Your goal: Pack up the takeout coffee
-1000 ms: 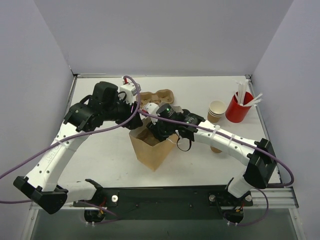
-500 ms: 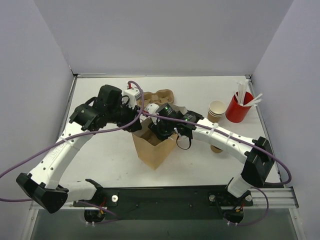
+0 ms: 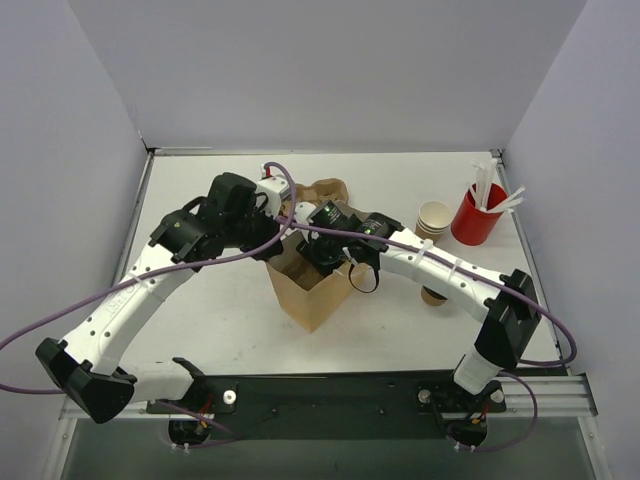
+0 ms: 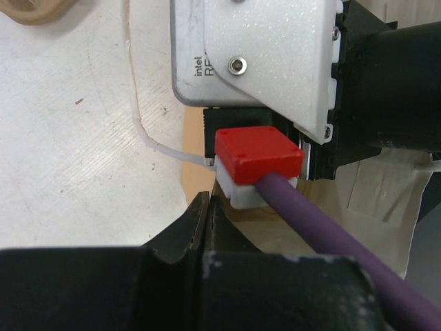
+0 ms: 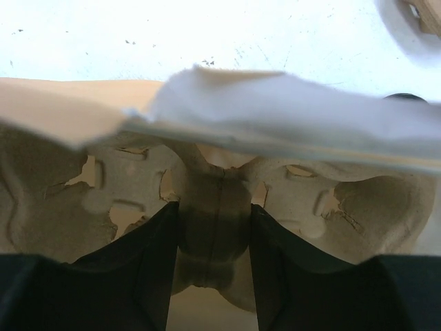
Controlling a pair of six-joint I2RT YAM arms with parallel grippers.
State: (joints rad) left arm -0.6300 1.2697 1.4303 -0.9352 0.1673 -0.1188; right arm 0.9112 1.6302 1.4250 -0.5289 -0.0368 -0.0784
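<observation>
Two grippers crowded bag (image 3: 312, 298) mouth: right gripper (image 5: 215, 238) clamped on carrier (image 5: 62, 200) centre ridge; left gripper (image 4: 204, 227) closed tight at bag rim, paper pinched or not unclear. Coffee cup (image 3: 432, 296) sat under right forearm, well apart from bag. Risk: carrier snagging rim, tipping bag.

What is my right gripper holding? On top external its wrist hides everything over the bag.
Observer: Right wrist view shows the right gripper shut on the centre ridge of a pulp cup carrier.
Operator: Any cups in it?
Observer: No, both wells in view are empty.
Operator: And the left?
Observer: Left wrist view shows the left gripper closed on the paper bag at its rim.
</observation>
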